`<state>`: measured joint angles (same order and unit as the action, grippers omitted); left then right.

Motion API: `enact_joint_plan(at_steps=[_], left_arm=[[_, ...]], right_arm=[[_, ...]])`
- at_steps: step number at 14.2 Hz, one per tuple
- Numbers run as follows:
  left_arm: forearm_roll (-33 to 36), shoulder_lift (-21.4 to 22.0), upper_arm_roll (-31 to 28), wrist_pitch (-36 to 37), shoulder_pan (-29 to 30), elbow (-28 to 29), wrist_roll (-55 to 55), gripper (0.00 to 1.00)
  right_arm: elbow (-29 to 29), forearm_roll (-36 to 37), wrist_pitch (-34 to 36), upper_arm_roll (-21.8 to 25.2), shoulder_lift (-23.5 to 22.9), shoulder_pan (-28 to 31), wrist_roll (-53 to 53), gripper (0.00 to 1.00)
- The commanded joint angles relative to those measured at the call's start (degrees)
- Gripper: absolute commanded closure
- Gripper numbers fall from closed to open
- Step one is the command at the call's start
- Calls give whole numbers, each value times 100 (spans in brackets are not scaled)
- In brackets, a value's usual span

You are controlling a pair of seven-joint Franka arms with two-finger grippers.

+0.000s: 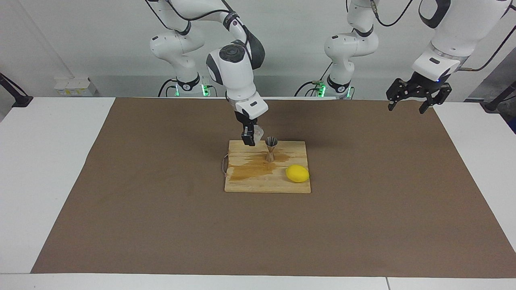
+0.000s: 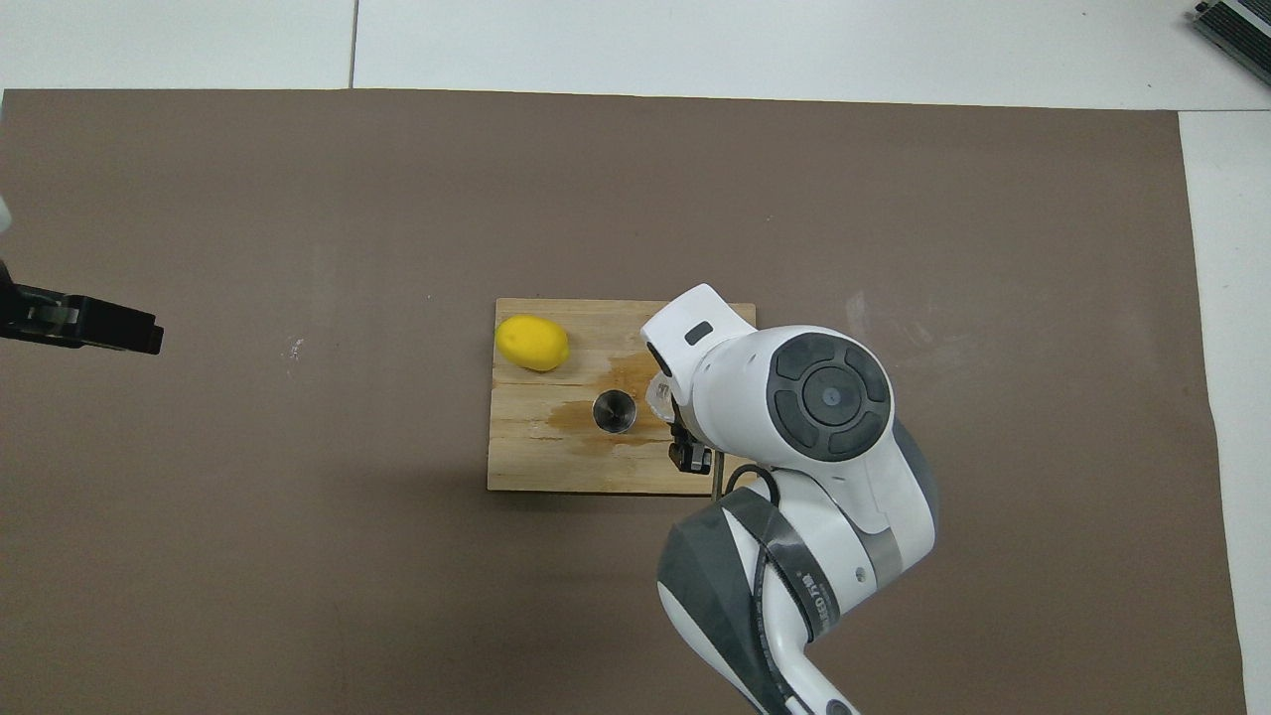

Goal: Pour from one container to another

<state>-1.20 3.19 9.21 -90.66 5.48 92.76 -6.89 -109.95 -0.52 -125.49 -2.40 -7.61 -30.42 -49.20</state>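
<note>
Clear faceted glass cup (image 1: 258,131) tilts in right hand (image 1: 249,137) beside steel jigger (image 1: 271,149).

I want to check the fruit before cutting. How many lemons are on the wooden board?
1. The lemon lies on the wooden cutting board, at its corner toward the left arm's end, farther from the robots than the steel jigger. None seems hidden.

Lemon (image 1: 297,173) and jigger (image 1: 271,149) crowd the board (image 1: 250,185); surrounding mat (image 1: 141,181) lies open.

Robotics lab, two Franka arms (image 1: 238,76), white table (image 1: 52,169), brown mat (image 1: 161,209)
</note>
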Motion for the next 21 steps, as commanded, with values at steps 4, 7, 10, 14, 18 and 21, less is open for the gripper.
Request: enact_joint_plan(at_steps=[4,7,10,14,18,21], left_arm=[[67,103,-24,22,-39,128,12,0],[67,103,-24,31,-39,128,12,0],[58,103,-24,22,-47,128,12,0],[58,103,-24,22,-39,128,12,0],[58,94,-24,31,-47,128,12,0],[50,94,-24,31,-47,128,12,0]], right_arm=[[377,499,253,-15,-224,-156,436,62],[369,702,296,-15,-250,-183,508,62],[369,913,349,-15,-268,-298,508,62],[456,1098,411,-15,-338,-315,604,62],[623,1369,472,-15,-504,-481,841,62],[887,1493,665,-15,-636,-509,929,62]])
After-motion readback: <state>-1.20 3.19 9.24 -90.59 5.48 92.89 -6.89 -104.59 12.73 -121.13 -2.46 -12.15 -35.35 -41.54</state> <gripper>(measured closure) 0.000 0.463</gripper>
